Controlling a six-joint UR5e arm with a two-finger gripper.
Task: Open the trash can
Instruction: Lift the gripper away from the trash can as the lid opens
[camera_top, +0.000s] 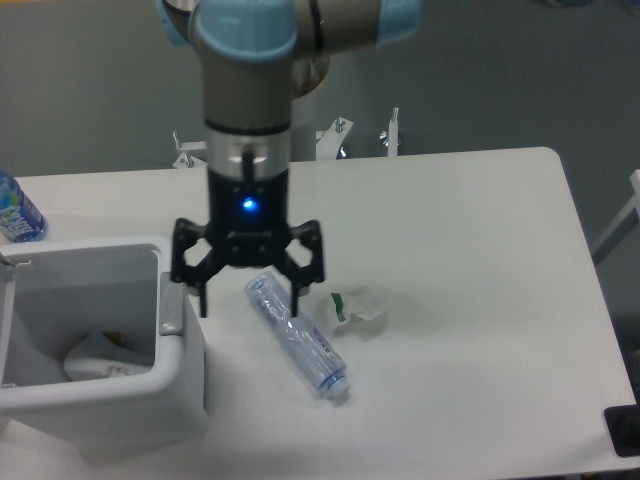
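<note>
The gripper (248, 300) hangs wide open, holding nothing, beside the trash can (100, 350); its mouth faces up, uncovered, grey button strip (172, 312) facing the gripper.

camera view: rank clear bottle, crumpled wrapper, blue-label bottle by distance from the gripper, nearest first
1. Clear bottle: lying on the table, its upper end right at the fingertips of the gripper.
2. Crumpled wrapper: on the table, toward the image right of the gripper, beyond the clear bottle.
3. Blue-label bottle: at the far image-left edge, behind the trash can.
</note>
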